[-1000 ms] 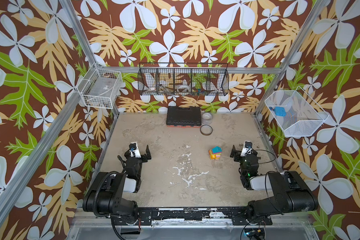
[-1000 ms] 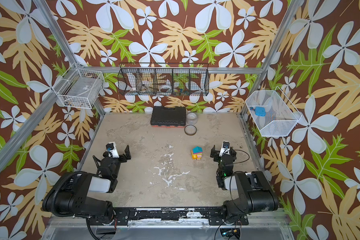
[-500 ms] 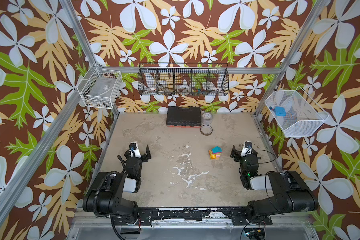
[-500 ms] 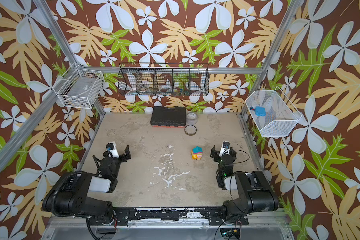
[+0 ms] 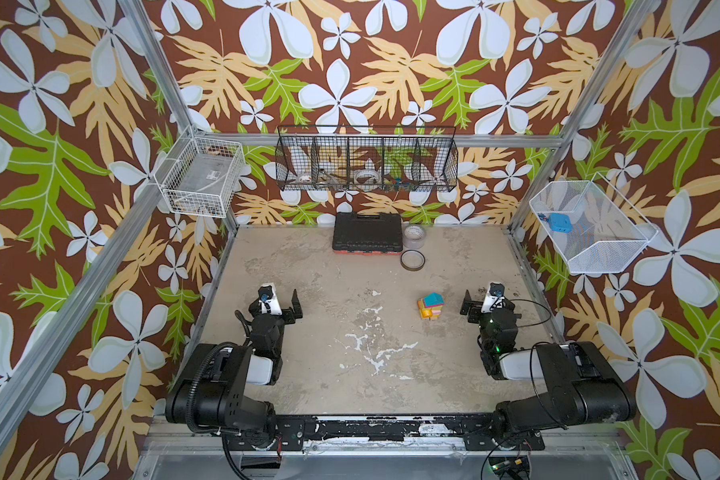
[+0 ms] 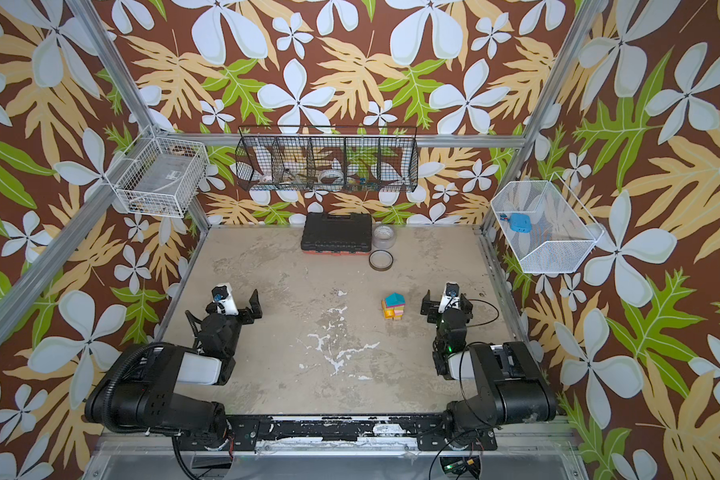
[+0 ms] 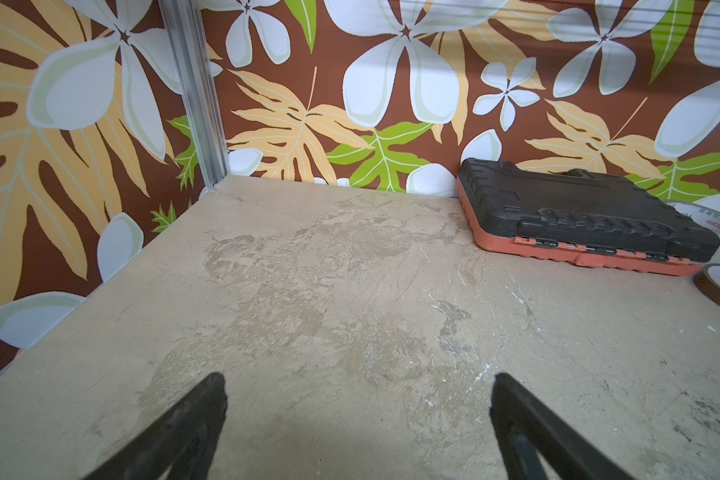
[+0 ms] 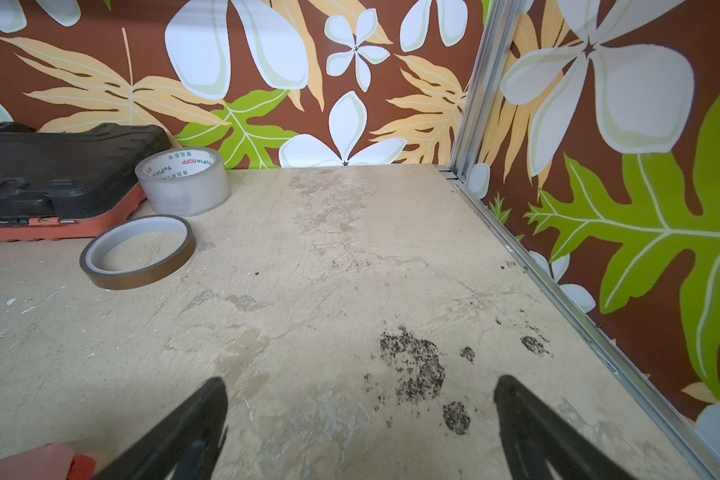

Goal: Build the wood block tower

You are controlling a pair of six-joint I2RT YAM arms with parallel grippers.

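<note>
1. Teal-roofed wood block tower (image 5: 430,306) stands on the tabletop (image 5: 341,328), right of centre, just beside the right pincer (image 8: 360,384).
2. Right pincer and left pincer (image 7: 358,380) both gape wide, holding nothing.

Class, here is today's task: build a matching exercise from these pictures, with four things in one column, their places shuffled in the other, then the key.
Things:
1 block tower
2 black case
3 brown tape ring
4 blue object

Places:
A in the white mesh basket
B flat on the table, in front of the clear tape roll
C against the back wall
D beside the right gripper

Pairs: 1-D, 2-C, 3-B, 4-A
</note>
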